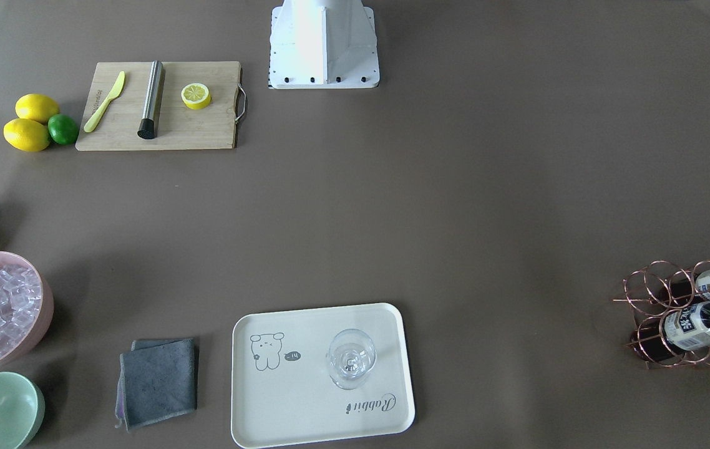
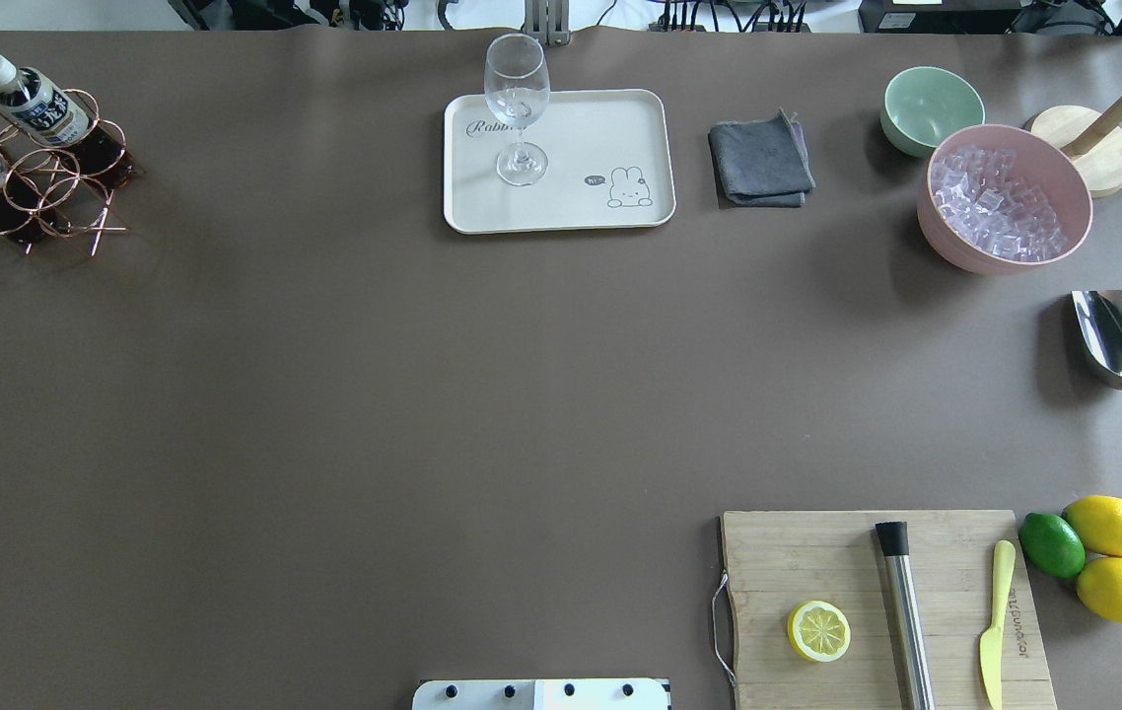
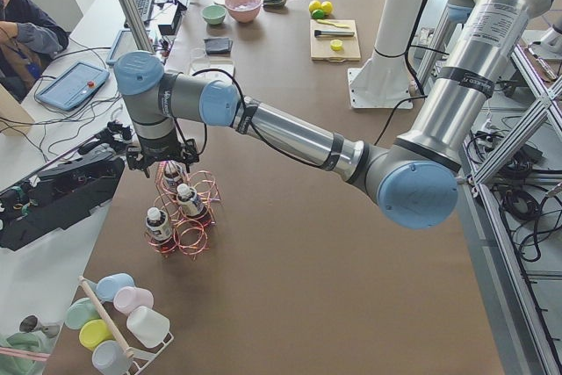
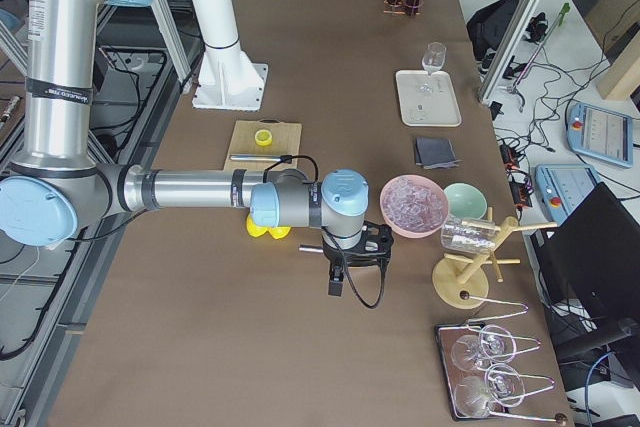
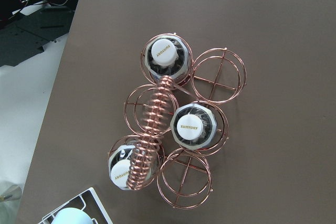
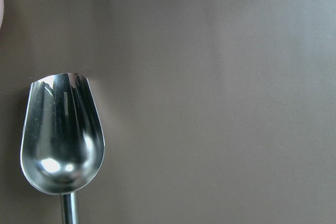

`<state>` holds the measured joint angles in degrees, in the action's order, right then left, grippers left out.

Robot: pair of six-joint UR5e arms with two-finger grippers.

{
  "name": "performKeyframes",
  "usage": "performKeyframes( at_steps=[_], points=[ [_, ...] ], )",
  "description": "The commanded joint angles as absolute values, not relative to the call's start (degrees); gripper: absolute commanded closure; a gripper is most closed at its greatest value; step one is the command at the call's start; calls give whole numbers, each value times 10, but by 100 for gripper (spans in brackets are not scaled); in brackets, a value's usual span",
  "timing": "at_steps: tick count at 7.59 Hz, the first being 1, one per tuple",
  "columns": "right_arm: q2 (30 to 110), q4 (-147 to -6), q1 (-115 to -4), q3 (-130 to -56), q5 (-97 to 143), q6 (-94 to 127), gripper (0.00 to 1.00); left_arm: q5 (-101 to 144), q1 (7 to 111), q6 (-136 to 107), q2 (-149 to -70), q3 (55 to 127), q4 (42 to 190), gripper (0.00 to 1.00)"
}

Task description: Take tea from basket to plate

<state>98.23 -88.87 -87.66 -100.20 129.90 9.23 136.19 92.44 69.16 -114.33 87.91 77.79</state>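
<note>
- Left gripper (image 3: 163, 164) – hangs directly above the basket (image 5: 157, 114), well above the bottle caps. It shows in the left side view only, and the fingers are apart.
- Right gripper (image 4: 350, 252) – sits low over the table near the pink ice bowl (image 4: 413, 204), and its finger state cannot be told. Its wrist camera looks straight down on a steel scoop (image 6: 62, 135).
- Tea (image 5: 119, 172) – stands upright in an end ring of the basket, at lower left in the left wrist view. Its white cap is partly hidden behind the coiled handle.
- Two other bottles (image 5: 191, 127) occupy further rings, both upright with white caps.
- Plate (image 2: 600, 128) – lies at the table's far edge, well apart from the basket.
- A wine glass (image 2: 519, 108) stands upright on the plate.
</note>
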Motion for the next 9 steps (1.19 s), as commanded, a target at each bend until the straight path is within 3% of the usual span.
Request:
performKeyframes(
  at_steps=[1, 9],
  points=[
    [983, -889, -876, -1002, 1299, 92, 0, 1363, 896, 727, -1214, 808, 739, 3],
    [983, -889, -876, -1002, 1298, 92, 0, 1361, 875, 768, -1172, 800, 838, 8]
  ],
)
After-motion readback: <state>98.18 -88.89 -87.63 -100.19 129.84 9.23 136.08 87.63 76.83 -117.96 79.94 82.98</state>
